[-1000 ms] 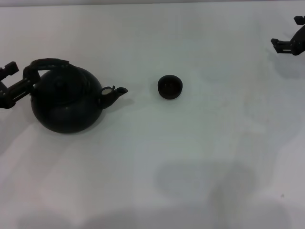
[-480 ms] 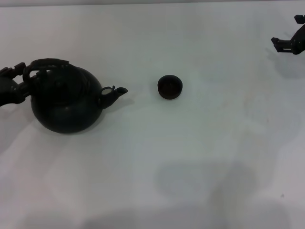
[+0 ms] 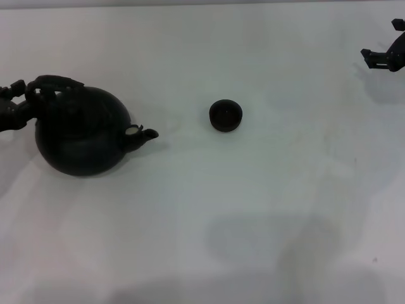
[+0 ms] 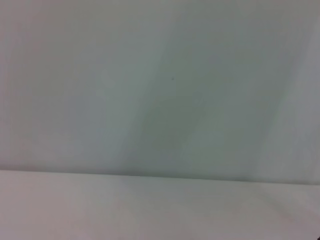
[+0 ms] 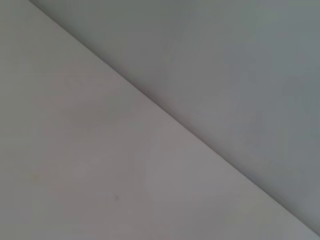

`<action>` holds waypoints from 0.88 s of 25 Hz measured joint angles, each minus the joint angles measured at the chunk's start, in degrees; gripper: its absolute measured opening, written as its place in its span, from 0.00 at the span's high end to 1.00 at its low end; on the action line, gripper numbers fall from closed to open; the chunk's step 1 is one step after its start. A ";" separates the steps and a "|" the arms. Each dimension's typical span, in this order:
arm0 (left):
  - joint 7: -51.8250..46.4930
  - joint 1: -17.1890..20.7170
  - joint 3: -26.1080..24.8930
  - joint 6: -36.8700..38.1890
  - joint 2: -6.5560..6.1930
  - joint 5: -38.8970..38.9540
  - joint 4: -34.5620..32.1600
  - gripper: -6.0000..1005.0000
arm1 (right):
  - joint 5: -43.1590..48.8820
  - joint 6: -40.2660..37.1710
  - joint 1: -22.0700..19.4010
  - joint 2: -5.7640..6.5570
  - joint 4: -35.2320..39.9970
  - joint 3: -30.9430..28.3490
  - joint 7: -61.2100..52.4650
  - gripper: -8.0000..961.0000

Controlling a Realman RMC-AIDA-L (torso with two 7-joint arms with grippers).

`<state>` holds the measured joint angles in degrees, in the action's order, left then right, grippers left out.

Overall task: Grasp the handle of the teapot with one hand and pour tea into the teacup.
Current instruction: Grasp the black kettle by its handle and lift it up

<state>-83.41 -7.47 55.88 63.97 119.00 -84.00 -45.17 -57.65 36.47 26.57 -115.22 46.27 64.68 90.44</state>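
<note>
Left hand (image 3: 18,107) at the tabletop's (image 3: 253,209) left edge, at the handle (image 3: 54,83); grip state indiscernible. Teapot (image 3: 79,136) spout points right toward the teacup (image 3: 226,116), mid-tabletop. Right hand (image 3: 386,57) parked at the far-right corner.

White desk (image 3: 266,209), plain and matte, filling the head view. Two things rest directly on it. The teapot (image 3: 79,133), round and black, sits at the desk's left side, its short spout directed toward the centre. The teacup (image 3: 225,116), small, black and upright, stands near the centre, well apart from the spout tip and slightly farther back. Soft grey shadows lie on the near part of the surface.
</note>
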 joint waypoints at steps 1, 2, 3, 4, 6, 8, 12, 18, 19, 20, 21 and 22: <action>0.00 0.00 -0.01 -0.16 0.00 0.07 0.00 0.28 | 0.02 -0.01 0.02 0.00 -0.03 0.00 0.00 0.10; 0.00 0.00 -0.01 -0.32 0.00 0.13 -0.02 0.28 | 0.04 0.00 0.06 0.00 -0.07 0.01 0.00 0.10; 0.03 0.00 0.05 -0.47 0.00 0.19 -0.04 0.28 | 0.06 -0.01 0.09 0.00 -0.13 0.01 0.00 0.10; 0.09 0.00 0.11 -0.50 0.00 0.19 -0.08 0.28 | 0.06 -0.05 0.11 0.00 -0.20 0.01 0.00 0.10; 0.28 0.00 0.23 -0.51 0.01 0.19 -0.23 0.34 | 0.08 -0.17 0.10 0.00 -0.31 0.01 0.00 0.10; 0.34 0.00 0.17 -0.52 0.01 0.29 -0.31 0.41 | 0.08 -0.21 0.03 0.00 -0.36 0.01 0.00 0.10; 0.46 0.00 -0.05 0.14 -0.01 2.08 -0.43 0.48 | 0.09 -0.63 -0.06 0.00 -0.96 0.01 0.00 0.10; 0.50 0.53 0.07 1.09 0.05 2.54 -1.95 0.55 | 0.09 -1.02 0.05 0.00 -1.86 0.00 0.00 0.10; 0.51 0.53 0.12 1.09 0.07 2.54 -1.95 0.56 | 0.09 -1.04 0.04 0.00 -1.91 0.00 0.00 0.10; 0.53 0.53 0.16 1.09 0.10 2.54 -1.95 0.57 | 0.08 -1.05 0.03 0.00 -1.94 0.00 0.00 0.10; 0.55 0.53 0.17 1.10 0.12 2.54 -1.95 0.61 | 0.07 -1.05 0.03 0.00 -1.95 0.00 0.00 0.10; 0.56 0.53 0.13 1.10 0.17 2.55 -1.95 0.65 | 0.06 -1.06 0.03 0.00 -1.95 0.00 0.00 0.10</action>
<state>-82.85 -6.94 56.01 65.07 119.16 -81.45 -47.12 -57.59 35.42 26.60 -115.22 44.32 64.68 90.44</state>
